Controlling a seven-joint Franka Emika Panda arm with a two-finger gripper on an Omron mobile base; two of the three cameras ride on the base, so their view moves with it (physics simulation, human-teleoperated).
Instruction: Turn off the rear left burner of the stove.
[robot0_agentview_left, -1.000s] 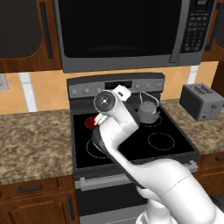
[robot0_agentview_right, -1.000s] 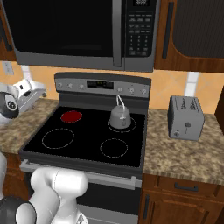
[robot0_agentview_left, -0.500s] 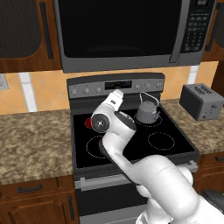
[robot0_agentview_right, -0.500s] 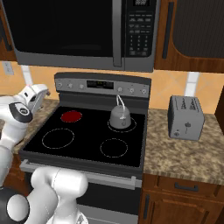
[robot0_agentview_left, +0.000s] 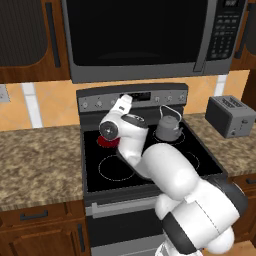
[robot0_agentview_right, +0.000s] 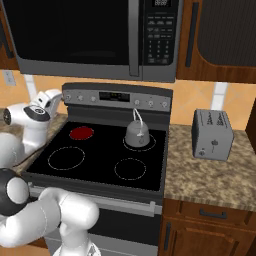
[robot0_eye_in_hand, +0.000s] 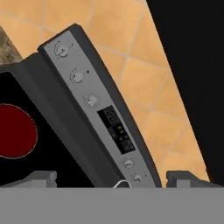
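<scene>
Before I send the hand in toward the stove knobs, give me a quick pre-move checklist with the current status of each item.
1. Rear left burner lit, so the job remains: ok, it shows solid red.
2. Control panel in the hand view: ok, three knobs left of the display and two right of it are in frame.
3. Which knob drives that burner: cannot tell, no markings are readable.
4. Gripper open for a knob: ok, its fingertips stand wide apart with nothing between them.
5. Contact with a knob: not ok, the panel lies well ahead of the fingertips.
6. Kettle out of the way: ok, it sits on the rear right zone.
</scene>
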